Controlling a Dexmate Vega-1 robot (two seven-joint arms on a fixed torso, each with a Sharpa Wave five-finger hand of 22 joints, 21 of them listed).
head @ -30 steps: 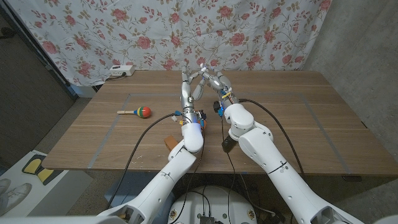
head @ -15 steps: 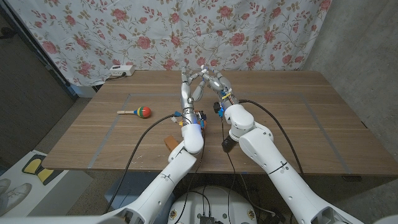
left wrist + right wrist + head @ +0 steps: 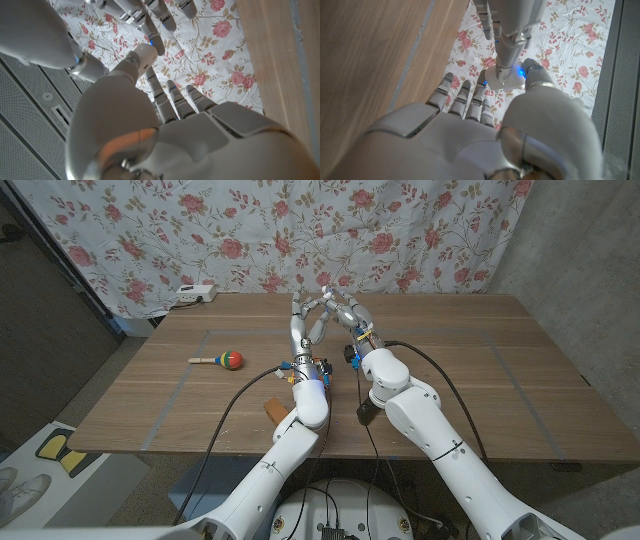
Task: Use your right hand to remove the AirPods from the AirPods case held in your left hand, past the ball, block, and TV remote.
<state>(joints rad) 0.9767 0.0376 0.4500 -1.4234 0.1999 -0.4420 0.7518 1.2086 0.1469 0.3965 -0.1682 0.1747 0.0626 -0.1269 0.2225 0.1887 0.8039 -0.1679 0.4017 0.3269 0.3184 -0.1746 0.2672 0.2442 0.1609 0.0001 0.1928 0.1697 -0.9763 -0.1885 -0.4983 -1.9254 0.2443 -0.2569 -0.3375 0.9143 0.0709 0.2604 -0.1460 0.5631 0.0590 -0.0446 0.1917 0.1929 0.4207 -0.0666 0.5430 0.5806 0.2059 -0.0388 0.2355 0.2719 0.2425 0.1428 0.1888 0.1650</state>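
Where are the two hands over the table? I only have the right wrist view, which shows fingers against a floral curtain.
Observer: In the head view the left hand and the right hand are raised and meet above the far middle of the table.
Operator: Is anything lying on the table?
Observer: A maraca lies on the robot's left side, apart from both arms.
Operator: And close to the arms?
Observer: A brown block lies beside the left forearm, near the table's front edge.
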